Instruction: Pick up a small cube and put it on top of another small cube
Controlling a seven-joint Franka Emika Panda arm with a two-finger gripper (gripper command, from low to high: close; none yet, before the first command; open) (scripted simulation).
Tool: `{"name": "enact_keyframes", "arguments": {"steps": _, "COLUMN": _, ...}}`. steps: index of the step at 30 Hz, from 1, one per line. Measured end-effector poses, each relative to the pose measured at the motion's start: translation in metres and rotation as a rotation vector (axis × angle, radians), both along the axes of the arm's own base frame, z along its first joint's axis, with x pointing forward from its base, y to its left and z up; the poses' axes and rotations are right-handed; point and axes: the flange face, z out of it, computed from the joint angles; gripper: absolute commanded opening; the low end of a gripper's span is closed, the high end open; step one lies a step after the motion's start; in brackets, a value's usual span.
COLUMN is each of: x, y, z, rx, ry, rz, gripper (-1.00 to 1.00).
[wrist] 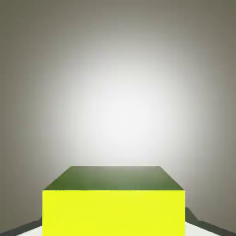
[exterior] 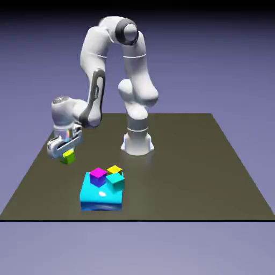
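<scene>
I am seeing the end effector point(exterior: 66, 153) clamping the small cube point(exterior: 68, 157) between its fingers, out near the bench's edge on the exterior view's left, with the cube sitting low over the bench surface; I cannot tell whether it is touching the surface or hanging just above it. In the hand view the small cube point(wrist: 114, 207) is filling the bottom of the picture, its bright yellow face toward me and its darker olive face running away behind it, and it is covering the fingertips almost entirely. Beyond it the bench point(wrist: 115, 92) is showing as a plain grey field with nothing else on it. Moving outward in the exterior view, the big cyan block point(exterior: 99, 198) is lying well apart from the held cube, toward the exterior view's right and nearer the camera. On its top three small cubes are sitting close together: a magenta cube point(exterior: 98, 175), a golden-yellow cube point(exterior: 115, 171) and a teal cube point(exterior: 115, 181). The bench point(exterior: 204, 172) is showing dark olive-brown around them.
</scene>
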Motion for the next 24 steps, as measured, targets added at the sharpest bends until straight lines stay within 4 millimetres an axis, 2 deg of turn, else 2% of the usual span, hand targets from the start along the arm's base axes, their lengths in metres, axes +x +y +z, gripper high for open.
{"name": "enact_keyframes", "arguments": {"steps": 7, "x": 0.078, "y": 0.064, "z": 0.054, "rx": 0.005, "ry": -0.008, "rz": 0.09, "gripper": -1.0}}
{"name": "enact_keyframes", "arguments": {"steps": 11, "x": 0.11, "y": 0.109, "z": 0.083, "rx": -0.002, "ry": 0.003, "rz": 0.135, "gripper": -1.0}}
{"name": "enact_keyframes", "arguments": {"steps": 14, "x": 0.131, "y": 0.15, "z": 0.103, "rx": -0.013, "ry": 0.018, "rz": 0.177, "gripper": -1.0}}
{"name": "enact_keyframes", "arguments": {"steps": 16, "x": 0.132, "y": 0.152, "z": 0.104, "rx": -0.013, "ry": 0.019, "rz": 0.179, "gripper": -1.0}}
{"name": "enact_keyframes", "arguments": {"steps": 21, "x": 0.132, "y": 0.15, "z": 0.037, "rx": -0.014, "ry": 0.02, "rz": 0.177, "gripper": -1.0}}
{"name": "enact_keyframes", "arguments": {"steps": 22, "x": 0.131, "y": 0.148, "z": 0.034, "rx": -0.013, "ry": 0.019, "rz": 0.174, "gripper": 1.0}}
{"name": "enact_keyframes", "arguments": {"steps": 24, "x": 0.13, "y": 0.148, "z": 0.034, "rx": -0.013, "ry": 0.02, "rz": 0.172, "gripper": 1.0}}
